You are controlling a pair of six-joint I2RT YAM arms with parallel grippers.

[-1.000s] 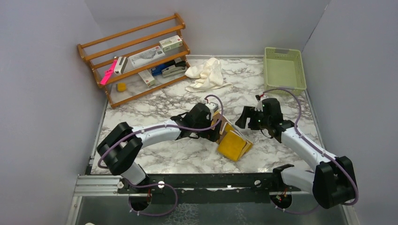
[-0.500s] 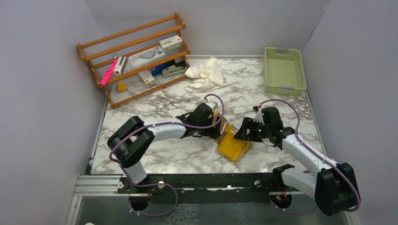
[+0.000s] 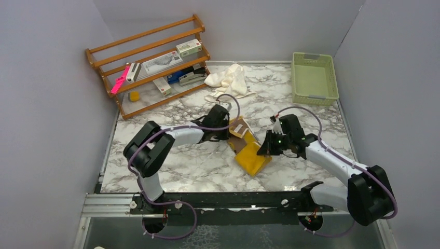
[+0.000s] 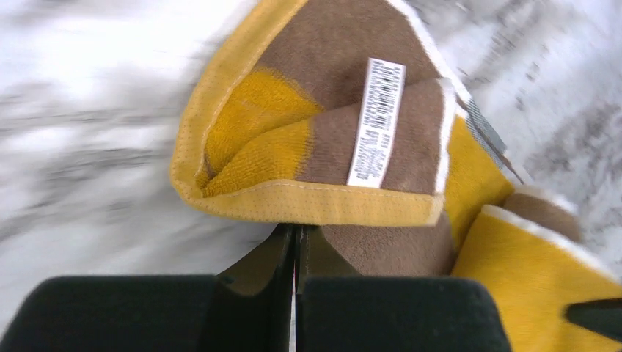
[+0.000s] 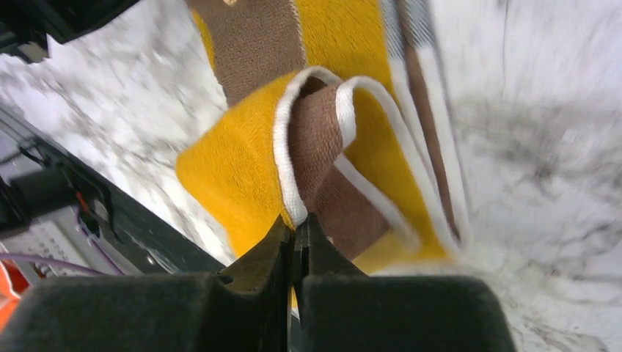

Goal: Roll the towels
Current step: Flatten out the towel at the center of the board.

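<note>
Nearest, a black rail point(image 3: 223, 199) runs along the front edge of the bench point(image 3: 197, 168), whose top is white marble with dark veins. Mid-bench lies the mustard towel point(image 3: 248, 154), with both arms bent in toward it from either side. The left hand point(image 4: 295, 235) has its fingers pressed together on the towel's stitched yellow hem, where the cloth folds over to show its brown side and a white barcode label point(image 4: 376, 121). The right hand point(image 5: 297, 224) is likewise pinched tight on a white-edged fold at the opposite side, lifting a loop of brown and yellow. Between the hands the towel is creased and partly doubled. Farther back the cream towel point(image 3: 227, 82) sits crumpled, between a wooden rack point(image 3: 150, 65) of small items at the left and a green basket point(image 3: 313, 78) in the right corner. Plain grey walls point(image 3: 52, 104) enclose the bench.
</note>
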